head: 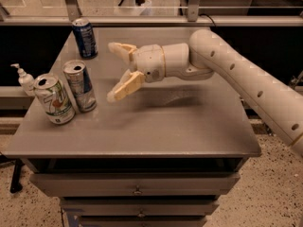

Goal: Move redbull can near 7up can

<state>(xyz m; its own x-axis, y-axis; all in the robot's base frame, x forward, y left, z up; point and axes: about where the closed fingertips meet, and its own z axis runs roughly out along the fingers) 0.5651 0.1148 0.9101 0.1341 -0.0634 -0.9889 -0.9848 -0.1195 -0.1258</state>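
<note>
**Redbull parked right next to the 7up, hand wide open**

The redbull can stands upright on the left part of the table. It sits just beside the 7up can, which is a bit closer to the front edge. A thin strip of table shows between the 7up and the redbull from this angle, so they don't touch; there's a sliver of gap. Both tops look opened.

The hand hangs above the table just right of the redbull. It's released, with its two fingers spread far apart and nothing between them. It isn't touching either can.

There's a dark blue can at the back left corner, with lettering too blurry to read. A small white pump bottle pokes out behind the 7up. Its bottom is hidden, so I can't say whether it stands on the table or on something beside it. The arm runs off the right edge, so the rest of the robot is cut off.
</note>
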